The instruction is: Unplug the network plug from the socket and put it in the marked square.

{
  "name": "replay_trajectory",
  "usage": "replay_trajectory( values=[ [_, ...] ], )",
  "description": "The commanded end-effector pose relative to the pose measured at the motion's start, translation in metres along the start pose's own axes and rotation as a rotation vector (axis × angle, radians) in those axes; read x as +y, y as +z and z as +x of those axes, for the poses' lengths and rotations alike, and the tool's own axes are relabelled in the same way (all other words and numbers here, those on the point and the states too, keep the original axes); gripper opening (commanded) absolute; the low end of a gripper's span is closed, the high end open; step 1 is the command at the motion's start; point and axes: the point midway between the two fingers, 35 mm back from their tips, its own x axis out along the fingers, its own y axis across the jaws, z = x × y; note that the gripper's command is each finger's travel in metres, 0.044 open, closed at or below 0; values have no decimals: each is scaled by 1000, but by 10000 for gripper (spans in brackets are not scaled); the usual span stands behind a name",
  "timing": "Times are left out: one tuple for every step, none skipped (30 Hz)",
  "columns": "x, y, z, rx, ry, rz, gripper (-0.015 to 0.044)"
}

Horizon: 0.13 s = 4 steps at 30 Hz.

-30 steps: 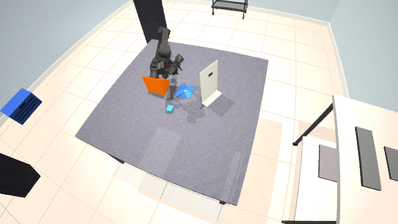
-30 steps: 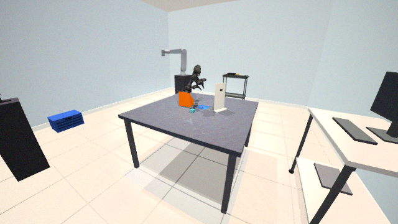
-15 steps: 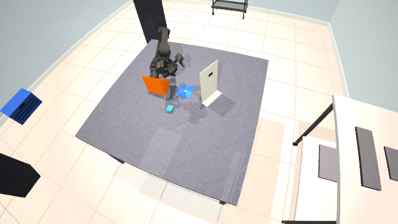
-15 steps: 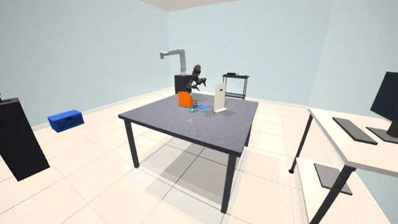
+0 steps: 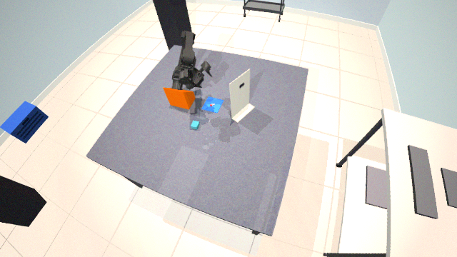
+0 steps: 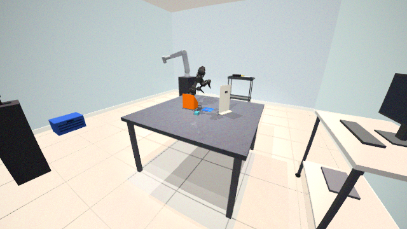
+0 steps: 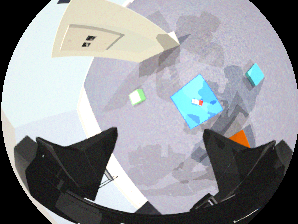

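Gray table [image 5: 228,171] [image 6: 191,127] [image 7: 165,180] bearing upright panel [image 5: 240,96] [image 6: 224,100] [image 7: 120,30], orange block [image 5: 180,98] [image 6: 189,102] [image 7: 240,139], cyan block [image 5: 195,125] [image 6: 196,112] [image 7: 255,74], blue square [image 5: 218,101] [image 6: 203,109] [image 7: 190,116]

Orange block: on the counter [image 5: 200,168] [image 6: 191,127] [image 7: 160,120], slanted face [image 5: 179,98] [image 6: 189,102] [image 7: 240,139]
Cyan block [image 5: 195,125] [image 6: 196,112] [image 7: 255,75]: near it
Green-and-white block [image 7: 137,97]: well apart from cyan
Blue crate [image 5: 24,121] [image 6: 67,123]: on floor
Grey arm [image 6: 186,63]: on black pedestal [image 6: 181,86]
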Motion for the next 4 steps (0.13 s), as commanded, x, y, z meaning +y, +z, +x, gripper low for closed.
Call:
replay_trajectory(
  values=[
    [0, -1, 0, 3, -4, 6, 440],
    [0, -1, 0, 3, -4, 6, 440],
    [0, -1, 0, 3, -4, 6, 440],
    [0, -1, 0, 3, -4, 6, 440]
  ],
)
